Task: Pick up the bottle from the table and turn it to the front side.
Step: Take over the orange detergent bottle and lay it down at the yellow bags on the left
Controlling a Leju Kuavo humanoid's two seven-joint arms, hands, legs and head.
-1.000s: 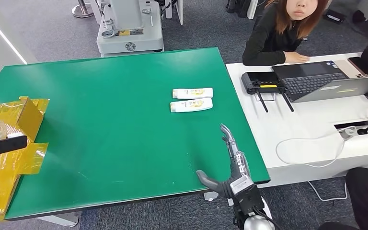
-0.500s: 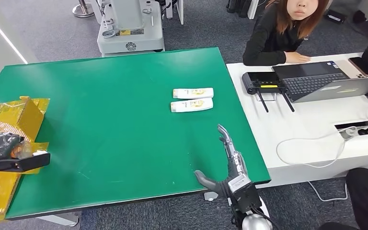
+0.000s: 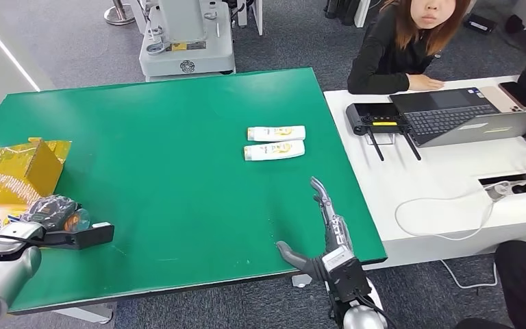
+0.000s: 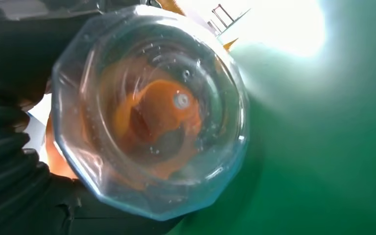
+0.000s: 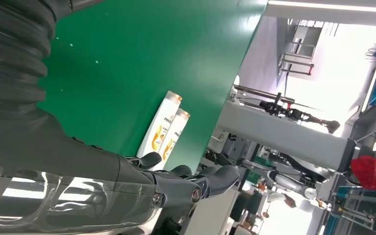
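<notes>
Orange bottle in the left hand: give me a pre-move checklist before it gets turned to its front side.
1. Grip: left hand holds the orange bottle, fingers wrapped round it: ok.
2. Bottle's label side toward the front: cannot tell.
3. Green table bare beneath the held bottle: not ok, yellow box under part of it.
4. Right hand open at the table's near edge, apart from the bottle: ok.
5. Two white bottles lying side by side, away from both hands: ok.
6. Yellow box close beside the left hand, contact possible when turning: cannot tell.
</notes>
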